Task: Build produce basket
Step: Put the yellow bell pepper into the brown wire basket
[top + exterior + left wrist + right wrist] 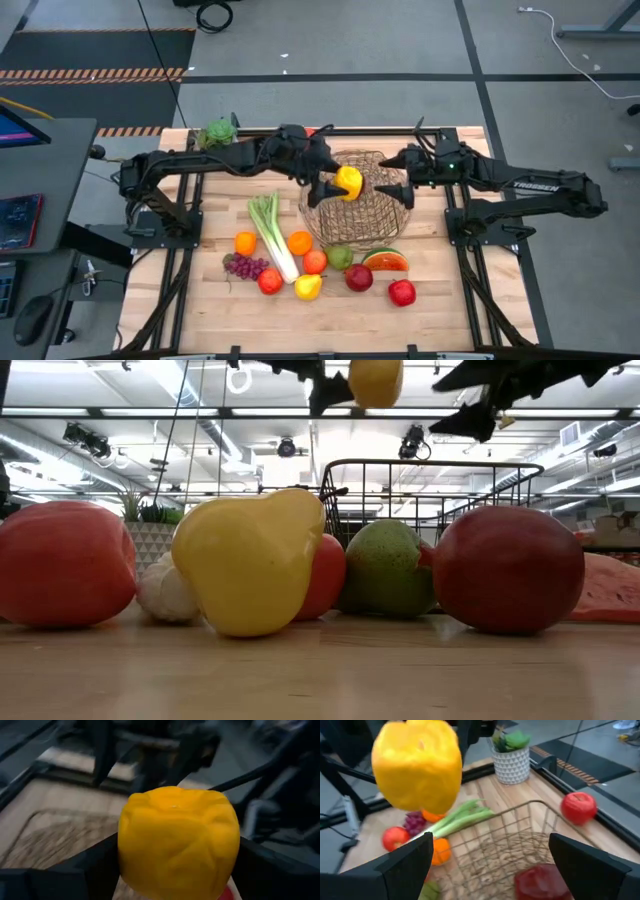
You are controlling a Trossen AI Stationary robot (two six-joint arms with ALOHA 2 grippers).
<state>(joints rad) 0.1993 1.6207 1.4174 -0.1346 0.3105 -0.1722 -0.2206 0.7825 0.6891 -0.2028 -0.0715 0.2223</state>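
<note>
A yellow pepper (pixel 349 183) hangs above the round wire basket (pixel 372 226), with my left gripper (pixel 335 184) shut on it. The pepper fills the left wrist view (pixel 177 842) and shows at the low view's top edge (pixel 375 380). My right gripper (pixel 386 176) stands open over the basket's right part, facing the pepper (pixel 417 765), with nothing between its fingers. A red fruit (pixel 540 882) lies inside the basket (pixel 520 845). More produce rests on the table near the basket: a leek (pixel 272 235), oranges (pixel 246 243), grapes (pixel 245 266), red apples (pixel 402 292), a green pear (pixel 340 257) and a watermelon slice (pixel 385 262). My left gripper pinches the pepper by two opposite sides (pixel 131 855) between its two fingers (pixel 92 867). The fingers come nearly level from the table's left. The pepper is lifted clear above the basket, one lobed end turned back toward the wrist.
A small green plant in a white pot (pixel 218 133) stands at the far left of the table. A red apple (pixel 578 807) lies on the table beyond the basket's rim. Bare wood lies along the near edge (pixel 330 325).
</note>
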